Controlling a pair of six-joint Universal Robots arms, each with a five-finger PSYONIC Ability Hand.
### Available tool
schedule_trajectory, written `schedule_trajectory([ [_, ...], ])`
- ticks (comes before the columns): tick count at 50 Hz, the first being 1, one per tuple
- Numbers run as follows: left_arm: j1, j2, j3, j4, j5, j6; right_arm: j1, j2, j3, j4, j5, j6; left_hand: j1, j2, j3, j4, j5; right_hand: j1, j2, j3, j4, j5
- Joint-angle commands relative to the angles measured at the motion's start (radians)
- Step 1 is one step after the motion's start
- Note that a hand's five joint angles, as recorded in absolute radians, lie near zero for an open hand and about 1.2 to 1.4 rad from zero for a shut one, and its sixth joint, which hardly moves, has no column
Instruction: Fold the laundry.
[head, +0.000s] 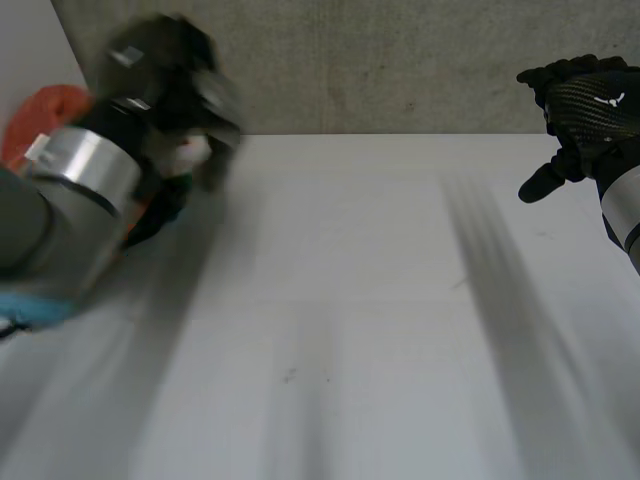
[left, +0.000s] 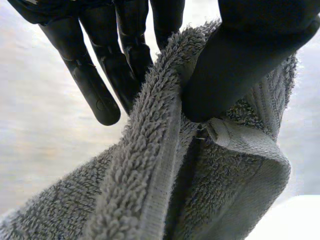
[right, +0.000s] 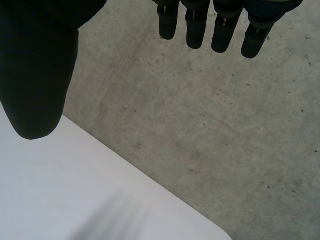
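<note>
A grey terry towel (left: 165, 190) hangs from my left hand (left: 240, 65). Its thumb presses a folded, hemmed edge of the towel against the fingers (left: 95, 85), so the hand is shut on the towel. In the head view my left hand (head: 170, 80) is at the table's far left edge, over a small heap of coloured cloth (head: 180, 160). My right hand (head: 585, 105) hovers at the far right edge of the table. Its fingers (right: 200, 25) are straight and apart from the thumb, with nothing between them.
The white table (head: 350, 330) stretches bare from the middle to the front. An orange thing (head: 45, 115) sits on the table's far left corner. Grey concrete (head: 380, 60) lies past the far edge, and the table's edge (right: 75, 200) runs below my right hand.
</note>
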Motion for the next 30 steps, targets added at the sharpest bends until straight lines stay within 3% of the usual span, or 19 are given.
schedule_trajectory([
  [1, -0.246, -0.140, -0.045, 0.003, 0.070, -0.002, 0.003, 0.011, -0.003, 0.007, 0.000, 0.000, 0.240, 0.204, 0.207, 0.201, 0.258, -0.051, -0.038, -0.036, -0.034, -0.043],
  [2, -0.269, -0.171, -0.034, 0.003, 0.070, 0.001, 0.004, 0.014, -0.001, 0.009, 0.000, -0.002, 0.220, 0.184, 0.187, 0.181, 0.238, -0.051, -0.038, -0.036, -0.034, -0.043],
  [5, -0.337, -0.270, 0.044, -0.009, 0.065, 0.001, 0.007, 0.020, -0.001, 0.013, 0.001, -0.011, -0.202, -0.238, -0.235, -0.241, -0.183, -0.051, -0.038, -0.036, -0.034, -0.043],
  [6, -0.343, -0.292, 0.063, -0.010, 0.065, 0.002, 0.007, 0.034, -0.001, 0.015, 0.001, -0.020, -0.363, -0.399, -0.396, -0.402, -0.344, -0.051, -0.038, -0.036, -0.034, -0.043],
  [7, -0.348, -0.324, 0.086, -0.016, 0.061, 0.002, 0.006, 0.043, -0.001, 0.015, 0.004, -0.026, -0.705, -0.741, -0.738, -0.744, -0.686, -0.051, -0.038, -0.036, -0.034, -0.043],
  [9, -0.349, -0.341, 0.103, -0.030, 0.050, 0.002, 0.004, 0.069, -0.001, 0.018, 0.007, -0.044, -0.942, -0.978, -0.975, -0.981, -0.923, -0.051, -0.038, -0.036, -0.034, -0.043],
  [17, -0.300, -0.237, 0.081, -0.154, 0.018, 0.008, 0.009, 0.084, 0.002, 0.093, 0.003, -0.094, -0.934, -0.970, -0.967, -0.973, -0.916, -0.051, -0.038, -0.036, -0.034, -0.043],
  [24, -0.121, -0.038, -0.064, -0.254, 0.015, 0.080, 0.018, 0.086, 0.011, 0.229, 0.004, -0.091, -0.931, -0.967, -0.964, -0.970, -0.913, -0.051, -0.038, -0.036, -0.034, -0.043],
  [30, 0.017, 0.065, -0.221, -0.257, 0.015, 0.224, 0.090, 0.115, 0.057, 0.350, 0.007, -0.095, -0.916, -0.953, -0.949, -0.956, -0.898, -0.051, -0.038, -0.036, -0.034, -0.043],
])
